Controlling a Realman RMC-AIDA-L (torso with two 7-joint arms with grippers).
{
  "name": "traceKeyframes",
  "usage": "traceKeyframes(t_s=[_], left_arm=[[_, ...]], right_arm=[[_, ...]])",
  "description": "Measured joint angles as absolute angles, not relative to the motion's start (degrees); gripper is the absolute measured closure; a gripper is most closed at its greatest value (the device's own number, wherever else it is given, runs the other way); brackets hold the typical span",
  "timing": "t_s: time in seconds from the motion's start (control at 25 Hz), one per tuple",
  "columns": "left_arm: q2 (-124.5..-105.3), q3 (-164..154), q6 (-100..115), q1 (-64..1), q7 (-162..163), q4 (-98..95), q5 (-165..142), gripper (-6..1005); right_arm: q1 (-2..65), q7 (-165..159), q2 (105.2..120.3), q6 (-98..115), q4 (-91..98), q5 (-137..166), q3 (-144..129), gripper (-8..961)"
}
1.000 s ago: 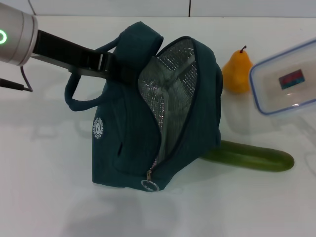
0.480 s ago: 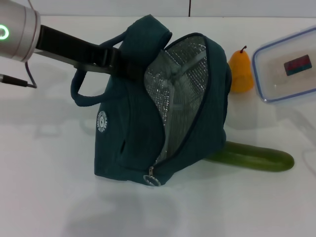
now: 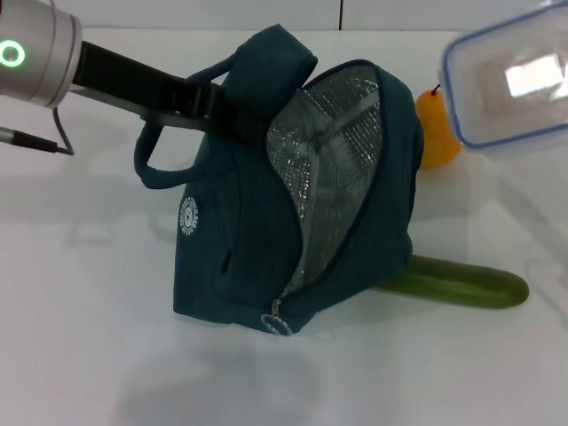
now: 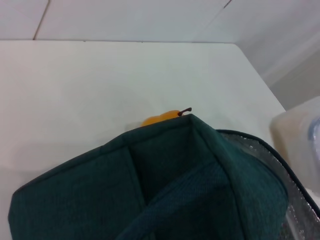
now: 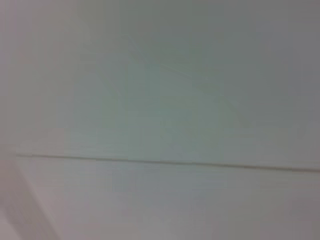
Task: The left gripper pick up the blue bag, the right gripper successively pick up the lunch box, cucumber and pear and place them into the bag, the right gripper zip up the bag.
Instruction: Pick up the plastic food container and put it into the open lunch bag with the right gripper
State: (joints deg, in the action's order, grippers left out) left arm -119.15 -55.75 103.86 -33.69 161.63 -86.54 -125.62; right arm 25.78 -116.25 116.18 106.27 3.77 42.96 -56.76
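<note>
The blue bag [image 3: 240,231] stands tilted on the white table, its zip open and the silver lining [image 3: 328,169] facing right. My left gripper [image 3: 213,111] is shut on the bag's top by the loop handles, reaching in from the upper left. The lunch box [image 3: 510,84] hangs in the air at the upper right, just beyond the bag's open mouth; whatever holds it is out of frame. The pear [image 3: 437,133] stands behind the bag, partly covered by the box. The cucumber [image 3: 461,284] lies on the table, one end hidden under the bag. In the left wrist view I see the bag [image 4: 165,190], the pear [image 4: 160,118] and the lunch box [image 4: 300,140].
The metal ring zip pull [image 3: 279,325] hangs at the bag's lower front corner. White table [image 3: 89,337] stretches in front and to the left. The right wrist view holds only a pale blank surface.
The lunch box has risen and moved left toward the bag's opening, now covering part of the pear. The bag has shifted slightly right with the left gripper.
</note>
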Motion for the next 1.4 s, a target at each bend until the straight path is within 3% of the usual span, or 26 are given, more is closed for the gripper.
traceKeyframes(t_s=[0.68, 1.4], left_arm=[[-119.27, -57.66, 102.82, -36.19, 161.47, -83.52, -125.52, 944], [-119.29, -57.49, 101.04, -37.53, 159.54, -81.06, -124.64, 944]], right_arm=[[39.05, -115.08, 116.18, 108.7, 0.08, 44.01, -58.34, 859], [40.38, -111.92, 116.18, 95.23, 2.11, 44.36, -72.01, 859]])
